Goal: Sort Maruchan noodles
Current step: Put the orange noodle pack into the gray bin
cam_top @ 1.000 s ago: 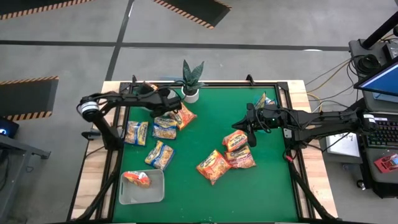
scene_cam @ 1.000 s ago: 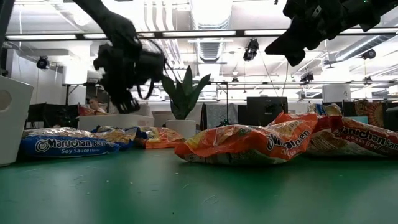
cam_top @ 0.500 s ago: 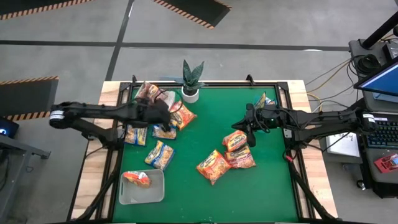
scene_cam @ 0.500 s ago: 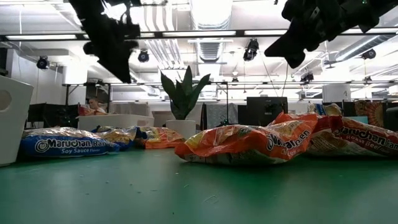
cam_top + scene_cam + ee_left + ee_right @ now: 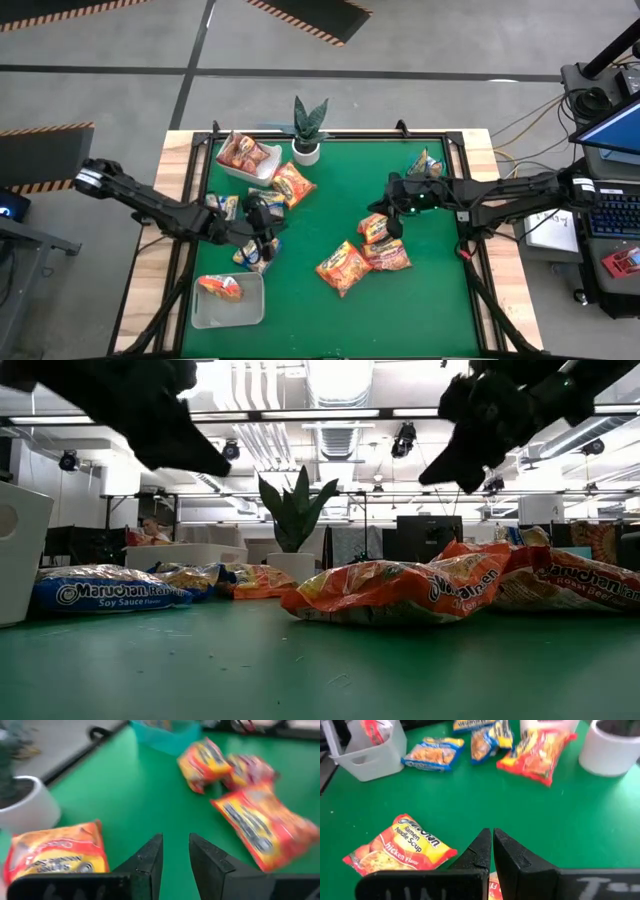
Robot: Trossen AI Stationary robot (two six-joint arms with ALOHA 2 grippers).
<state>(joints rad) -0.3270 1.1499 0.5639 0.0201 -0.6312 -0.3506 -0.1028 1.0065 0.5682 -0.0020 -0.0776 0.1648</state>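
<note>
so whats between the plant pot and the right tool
Bare green mat in the high view: nothing lies between the plant pot and the right tool. The orange packet lies to the pot's other side.

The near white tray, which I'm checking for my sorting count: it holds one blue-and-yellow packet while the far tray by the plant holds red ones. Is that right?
Not quite. The near white tray holds one orange-red packet, not a blue-and-yellow one, as the high view shows. The far tray by the plant does hold red packets.
</note>
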